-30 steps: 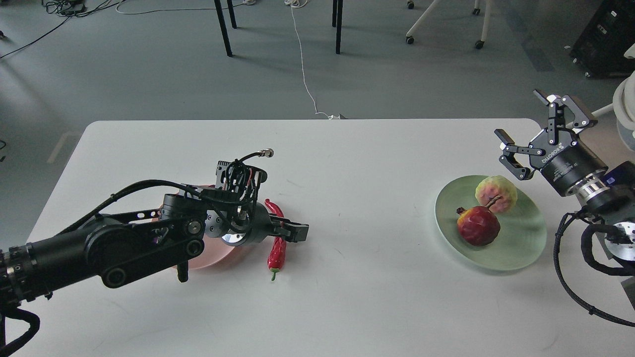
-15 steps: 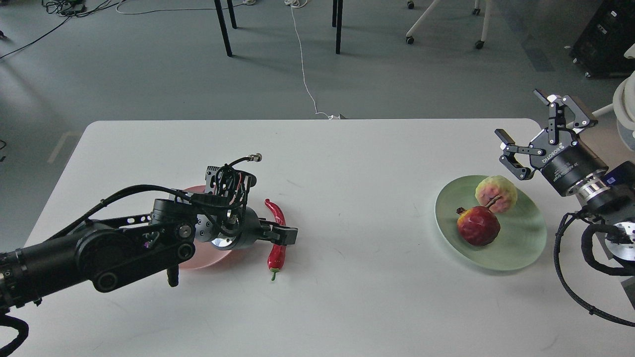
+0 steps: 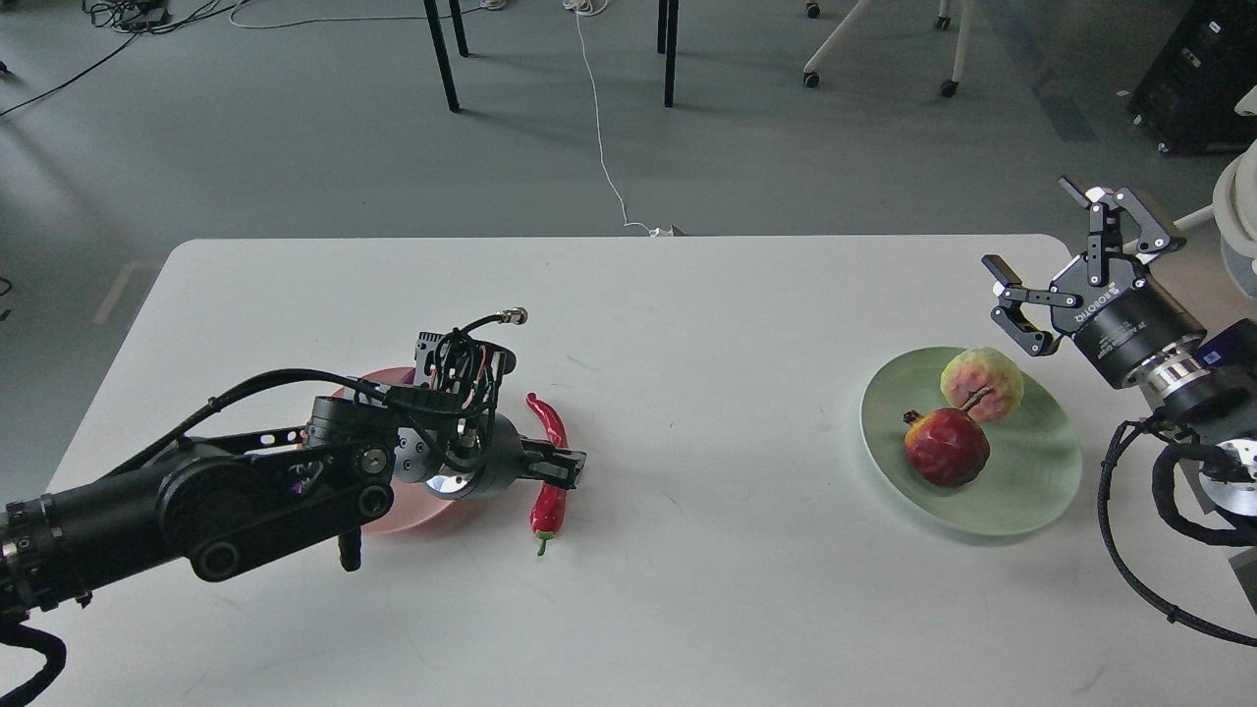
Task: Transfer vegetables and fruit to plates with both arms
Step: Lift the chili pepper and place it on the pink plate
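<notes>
The red chili pepper (image 3: 547, 491) lies on the white table (image 3: 687, 324) just right of the pale pink plate (image 3: 403, 513), which my left arm mostly covers. My left gripper (image 3: 564, 465) sits low right over the chili's middle; its dark fingers overlap the pepper and cannot be told apart. The eggplant is hidden. The pomegranate (image 3: 947, 447) and the bumpy yellow-green fruit (image 3: 982, 381) rest on the mint green plate (image 3: 1031, 491). My right gripper (image 3: 1031, 226) is open and empty, raised above and behind that plate's right side.
The table's far edge runs along the top, with chair legs and a white cable (image 3: 601, 128) on the floor beyond. Bare tabletop lies between the two plates and along the front.
My left gripper has drawn back slightly to the left along the chili's middle. The chili has not moved. The right arm is almost still.
</notes>
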`<state>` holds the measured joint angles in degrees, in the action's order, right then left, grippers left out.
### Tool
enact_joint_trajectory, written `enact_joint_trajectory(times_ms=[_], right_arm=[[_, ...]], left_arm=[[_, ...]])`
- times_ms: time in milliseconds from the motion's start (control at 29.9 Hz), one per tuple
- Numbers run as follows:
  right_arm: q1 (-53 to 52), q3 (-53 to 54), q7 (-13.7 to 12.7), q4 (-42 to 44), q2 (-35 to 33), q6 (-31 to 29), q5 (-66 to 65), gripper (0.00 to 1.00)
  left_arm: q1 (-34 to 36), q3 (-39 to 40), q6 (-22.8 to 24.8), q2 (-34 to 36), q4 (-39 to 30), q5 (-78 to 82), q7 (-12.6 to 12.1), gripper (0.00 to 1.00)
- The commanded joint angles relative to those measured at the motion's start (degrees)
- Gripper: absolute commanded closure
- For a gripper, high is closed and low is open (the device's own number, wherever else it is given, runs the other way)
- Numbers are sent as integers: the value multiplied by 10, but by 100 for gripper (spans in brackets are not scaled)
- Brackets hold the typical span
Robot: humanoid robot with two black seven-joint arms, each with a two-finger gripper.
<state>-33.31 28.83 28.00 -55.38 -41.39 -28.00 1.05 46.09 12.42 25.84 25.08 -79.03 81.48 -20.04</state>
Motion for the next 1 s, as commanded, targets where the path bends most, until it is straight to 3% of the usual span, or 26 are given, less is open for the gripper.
enact_joint_trajectory(times_ms=[0, 200, 668, 768, 968], right_arm=[[0, 0, 0, 0, 0, 0, 0, 2], [-1, 0, 0, 0, 0, 0, 0, 2], [-1, 0, 0, 1, 0, 0, 0, 2], [-1, 1, 0, 1, 0, 0, 0, 2], [-2, 1, 0, 1, 0, 0, 0, 2]], left_arm=[[1, 0, 9, 0, -2, 1, 0, 81], [3, 1, 20, -1, -3, 2, 0, 91], [44, 52, 22, -26, -46, -31, 0, 93], [59, 71, 22, -7, -57, -39, 3, 92], [53, 71, 22, 97, -84, -38, 18, 92]])
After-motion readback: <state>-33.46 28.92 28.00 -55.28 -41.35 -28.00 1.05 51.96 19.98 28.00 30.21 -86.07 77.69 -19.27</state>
